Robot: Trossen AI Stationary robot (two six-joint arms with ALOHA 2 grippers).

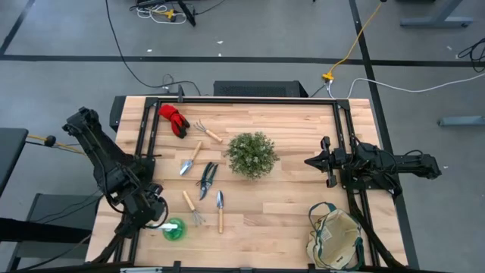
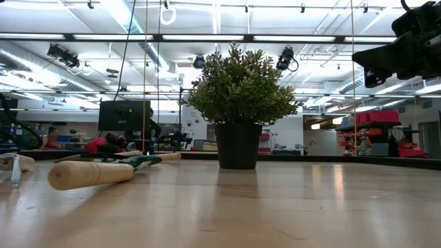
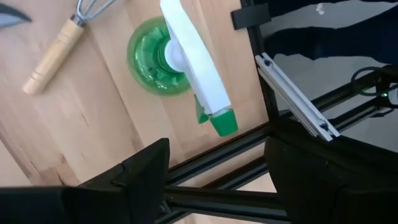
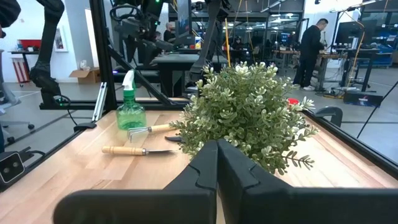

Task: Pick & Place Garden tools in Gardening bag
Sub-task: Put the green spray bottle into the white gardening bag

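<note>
closest to the table-level camera lies a pale wooden tool handle (image 2: 89,173) on its side, with more tools and a red shape blurred behind it. beyond them stands the round bushy green plant in a dark pot (image 2: 239,103), near the middle of the light wooden table (image 1: 288,212).

from above, the left gripper (image 1: 154,214) hangs over the near left corner with its fingers spread wide and nothing between them, just beside the green round spray bottle with a white trigger head (image 1: 173,228), which stands upright on the boards. next to the bottle lie a small wooden-handled fork (image 1: 190,206) and a wooden-handled trowel (image 1: 220,209), then the dark-handled pruning shears (image 1: 207,178) and a second trowel (image 1: 189,160). farther back are a small rake (image 1: 207,131) and the red gloves (image 1: 173,118) near the far left corner.

the rounded beige canvas bag with dark green trim (image 1: 334,236) sits at the near right corner, well apart from the tools. the right gripper (image 1: 317,161) waits above the right side, fingers pressed together, pointing at the plant.
</note>
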